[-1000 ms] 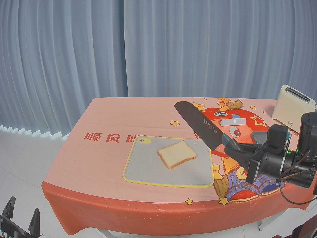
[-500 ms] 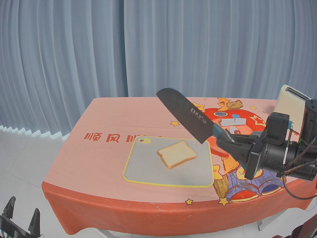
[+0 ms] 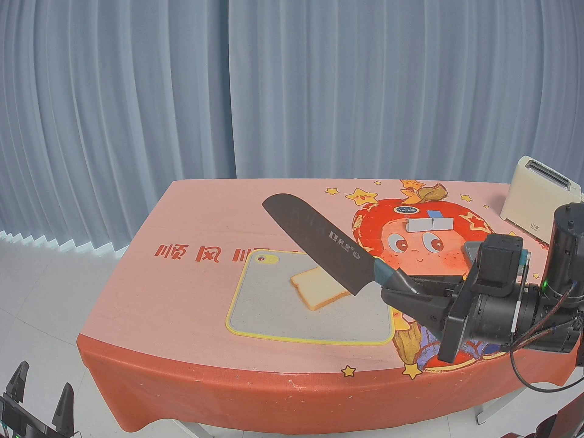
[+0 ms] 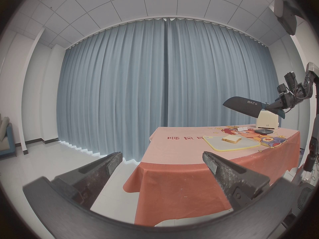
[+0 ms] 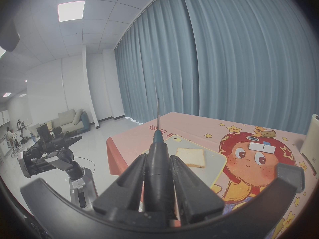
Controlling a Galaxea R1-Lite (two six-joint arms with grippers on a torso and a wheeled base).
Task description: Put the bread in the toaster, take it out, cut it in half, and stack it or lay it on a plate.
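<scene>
A slice of bread lies flat on a grey cutting board with a yellow rim. My right gripper is shut on the handle of a black-bladed knife. The blade is held in the air, slanting out over the board and covering the slice's right part in the head view. In the right wrist view the knife points edge-on past the bread's left side. A cream toaster stands at the table's far right. My left gripper is open, low and off the table's left front corner.
An orange printed cloth covers the table. A dark square plate sits right of the board, near the toaster. Small white and blue blocks lie behind it. Grey curtains hang behind the table.
My right arm has carried the knife leftward and lower, so the blade now overlaps the bread in the head view. Bread, board and left gripper have not moved.
</scene>
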